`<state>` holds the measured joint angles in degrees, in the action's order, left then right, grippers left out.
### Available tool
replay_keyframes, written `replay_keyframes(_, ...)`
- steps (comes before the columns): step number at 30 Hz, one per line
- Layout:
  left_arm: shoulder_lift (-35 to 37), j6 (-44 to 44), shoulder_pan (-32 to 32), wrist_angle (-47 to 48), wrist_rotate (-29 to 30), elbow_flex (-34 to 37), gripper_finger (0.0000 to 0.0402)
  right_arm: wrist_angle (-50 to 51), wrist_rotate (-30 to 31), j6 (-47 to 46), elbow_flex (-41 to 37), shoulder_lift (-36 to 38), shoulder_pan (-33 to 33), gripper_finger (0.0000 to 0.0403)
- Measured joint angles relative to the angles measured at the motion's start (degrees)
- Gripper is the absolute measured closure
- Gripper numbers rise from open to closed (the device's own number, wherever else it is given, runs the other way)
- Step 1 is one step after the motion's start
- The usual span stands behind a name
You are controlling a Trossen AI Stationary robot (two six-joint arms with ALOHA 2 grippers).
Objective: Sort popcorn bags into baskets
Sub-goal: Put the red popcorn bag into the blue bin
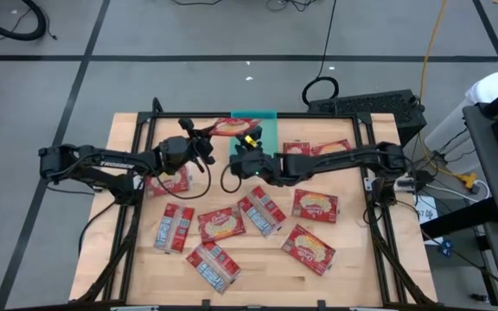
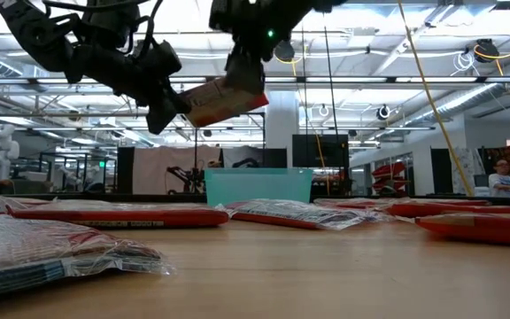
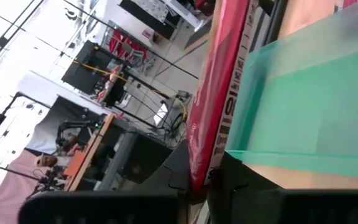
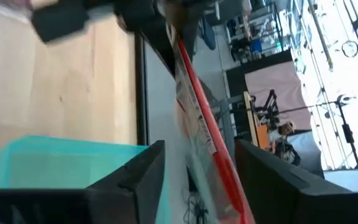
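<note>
Above teal basket [image 1: 264, 130], flat red popcorn bag [image 1: 229, 128], yellowish-white picture, tilted

You've got a wood table [image 1: 344, 276] w/ black frame [image 1: 377, 220], yellow cable [image 1: 430, 52] on the grey floor [image 1: 188, 34], white humanoid [image 2: 1, 146] far left in low view, seated person [image 2: 501, 177] far right.

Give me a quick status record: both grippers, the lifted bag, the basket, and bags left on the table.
left gripper: shut on the lifted popcorn bag, above the table's far edge
right gripper: at the same bag's other end, fingers either side; grip unclear
lifted popcorn bag: in the air, above and near the basket, not in it
basket: teal, at far edge; contents not visible
bags on table: at least eight
</note>
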<state>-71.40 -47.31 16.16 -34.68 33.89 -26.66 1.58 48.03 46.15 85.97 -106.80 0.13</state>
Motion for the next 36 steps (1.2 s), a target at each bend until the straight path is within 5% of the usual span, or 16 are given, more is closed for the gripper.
replay_keyframes(5,0.0,0.5,0.0,0.4,-0.3,0.0,0.0386,0.0,-0.5,0.2,0.0,-0.3,-2.3,0.0283)
replay_keyframes(11,0.0,1.9,0.0,-0.3,-0.2,0.0,0.0343,1.3,-2.9,3.3,0.0,-0.3,-3.9,0.039)
replay_keyframes(18,0.1,6.0,-1.0,-2.7,0.0,0.0,0.027,2.1,-4.8,2.6,-3.5,0.0,-6.6,0.04)
replay_keyframes(23,0.1,14.7,-2.6,-0.1,6.5,0.0,0.0197,1.7,-5.3,2.6,-8.3,2.2,-9.7,0.0402)
replay_keyframes(29,0.1,26.7,-2.9,6.3,6.7,-0.1,0.0137,-4.2,-14.7,4.0,-15.0,5.1,-15.2,0.0402)
replay_keyframes(36,0.1,33.5,-2.9,8.1,2.7,-0.1,0.0131,-13.2,-27.3,7.0,-20.6,5.2,-21.8,0.0403)
